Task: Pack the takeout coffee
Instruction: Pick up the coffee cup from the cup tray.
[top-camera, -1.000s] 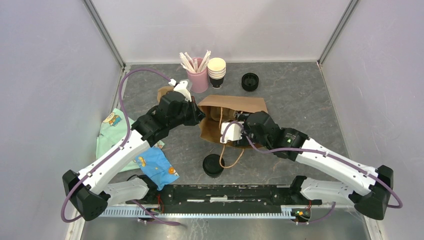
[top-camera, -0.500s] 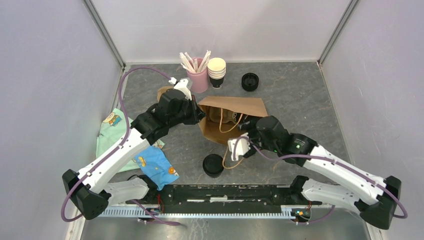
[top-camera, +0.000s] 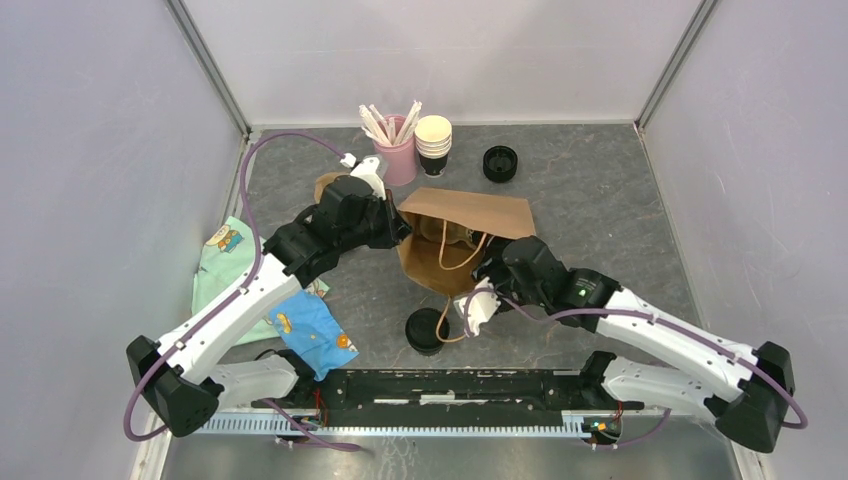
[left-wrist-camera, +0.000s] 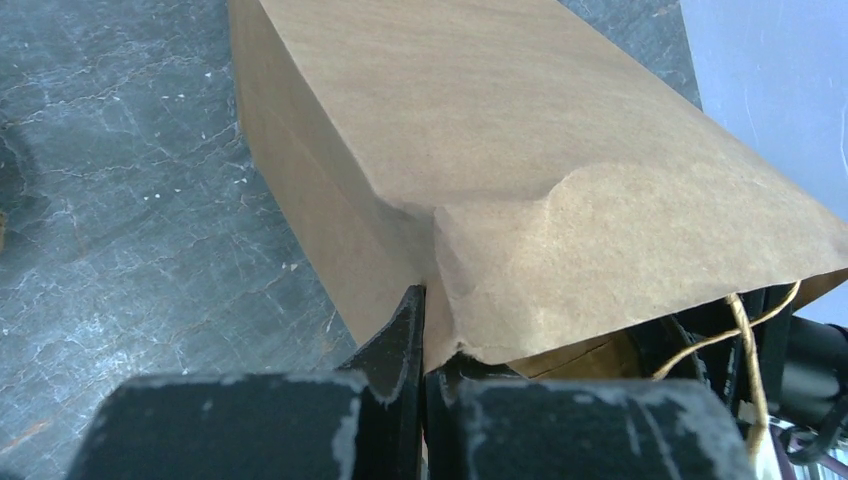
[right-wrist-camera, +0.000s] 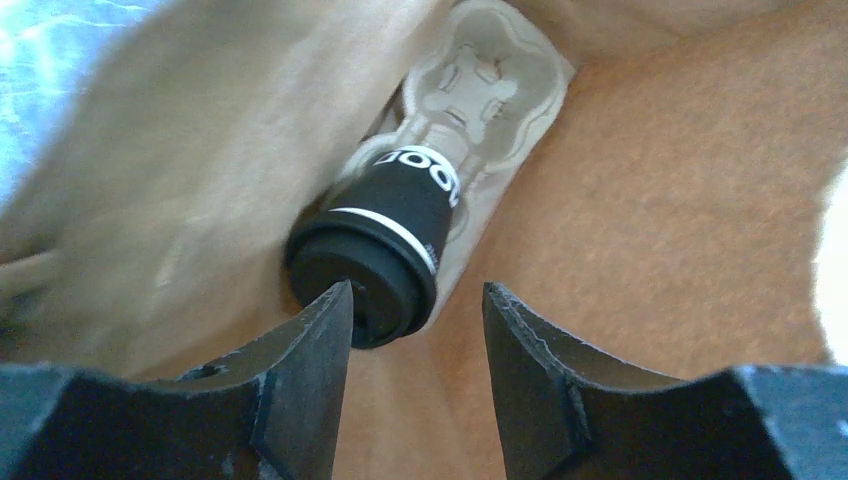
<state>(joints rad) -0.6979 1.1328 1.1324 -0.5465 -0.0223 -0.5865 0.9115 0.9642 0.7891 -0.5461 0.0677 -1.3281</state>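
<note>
The brown paper bag (top-camera: 470, 215) lies on its side mid-table, mouth toward the arms. My left gripper (top-camera: 400, 228) is shut on the bag's rim (left-wrist-camera: 470, 300) and holds the mouth up. Inside the bag a black lidded coffee cup (right-wrist-camera: 375, 255) sits in a cream moulded carrier (right-wrist-camera: 490, 90). My right gripper (right-wrist-camera: 418, 295) is open just short of that cup's lid, holding nothing; in the top view it sits at the bag's mouth (top-camera: 492, 268). A second black lidded cup (top-camera: 426, 331) stands on the table near the front, left of my right wrist.
At the back stand a pink cup of sticks (top-camera: 398, 150), a stack of lidless cream-rimmed cups (top-camera: 434, 145) and a stack of black lids (top-camera: 500, 163). A blue cloth (top-camera: 312, 335) and a green cloth (top-camera: 222, 262) lie at the left. The bag's string handles (top-camera: 458, 322) trail forward.
My right arm has moved down a little at the bag's mouth, jaws partly closing. The left gripper has kept its hold on the bag's rim.
</note>
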